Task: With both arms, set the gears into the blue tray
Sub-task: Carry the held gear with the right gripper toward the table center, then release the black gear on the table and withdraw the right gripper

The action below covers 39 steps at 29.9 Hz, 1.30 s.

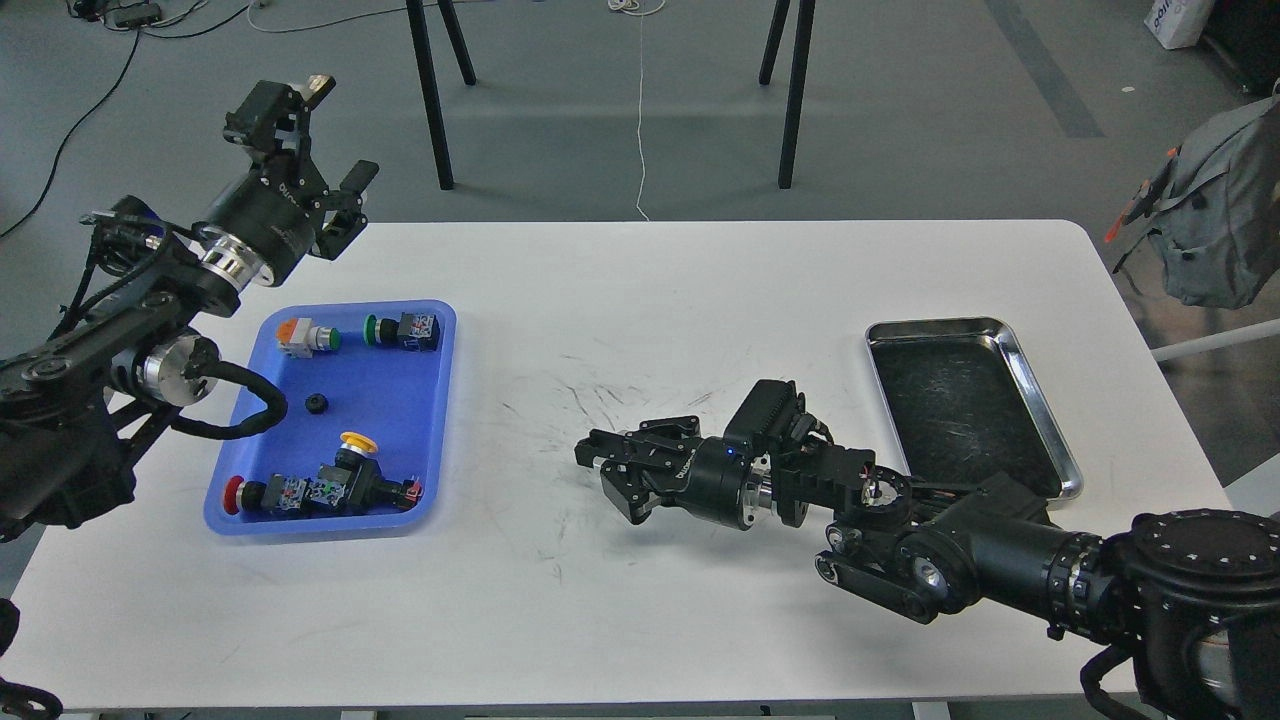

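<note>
Blue tray (440, 400): one gear (316, 404), five push-button switches (403, 331)

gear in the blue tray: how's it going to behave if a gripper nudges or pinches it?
The gear is tiny and lies flat, so it probably slides on the blue tray rather than rolls. Looks rigid and light. Its low profile likely makes a pinch fiddly.

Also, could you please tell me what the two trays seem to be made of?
The blue tray looks like moulded plastic: uniform bright colour, soft sheen, rounded corners. The silver tray looks like polished metal, probably steel: its rim mirrors light, and its dark base is heavily scratched.
</note>
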Each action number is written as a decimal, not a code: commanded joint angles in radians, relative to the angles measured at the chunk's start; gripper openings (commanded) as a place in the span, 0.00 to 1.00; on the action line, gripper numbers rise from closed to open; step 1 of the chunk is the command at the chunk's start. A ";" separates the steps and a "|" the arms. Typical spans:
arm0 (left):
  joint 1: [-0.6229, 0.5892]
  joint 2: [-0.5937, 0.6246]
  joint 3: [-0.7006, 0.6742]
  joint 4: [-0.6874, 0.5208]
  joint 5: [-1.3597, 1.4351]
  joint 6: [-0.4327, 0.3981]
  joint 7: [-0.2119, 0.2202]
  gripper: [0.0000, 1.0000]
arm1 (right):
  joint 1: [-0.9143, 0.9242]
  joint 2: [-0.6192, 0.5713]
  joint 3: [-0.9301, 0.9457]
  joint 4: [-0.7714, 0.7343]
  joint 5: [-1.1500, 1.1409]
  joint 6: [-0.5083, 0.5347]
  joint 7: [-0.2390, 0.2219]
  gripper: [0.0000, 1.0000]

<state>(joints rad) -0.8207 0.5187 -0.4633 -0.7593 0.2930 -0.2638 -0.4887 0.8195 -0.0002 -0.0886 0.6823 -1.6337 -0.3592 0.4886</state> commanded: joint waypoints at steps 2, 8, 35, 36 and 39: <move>0.000 0.001 0.000 0.000 0.000 0.000 0.000 1.00 | 0.000 0.000 -0.028 -0.012 0.000 0.000 0.000 0.02; 0.000 0.000 -0.001 0.000 0.000 0.002 0.000 1.00 | -0.003 0.000 -0.028 -0.018 0.000 0.000 0.000 0.03; 0.003 0.017 -0.001 0.000 -0.002 -0.002 0.000 1.00 | -0.005 0.000 -0.011 -0.018 0.014 -0.017 0.000 0.51; 0.003 0.017 -0.001 0.000 0.000 -0.005 0.000 1.00 | -0.005 0.000 -0.008 -0.020 0.017 -0.017 0.000 0.53; 0.003 0.020 0.002 -0.012 0.000 -0.017 0.000 1.00 | -0.003 0.000 0.026 -0.018 0.020 -0.018 0.000 0.55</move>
<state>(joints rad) -0.8177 0.5358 -0.4635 -0.7601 0.2915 -0.2707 -0.4887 0.8143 0.0000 -0.0935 0.6634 -1.6174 -0.3763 0.4887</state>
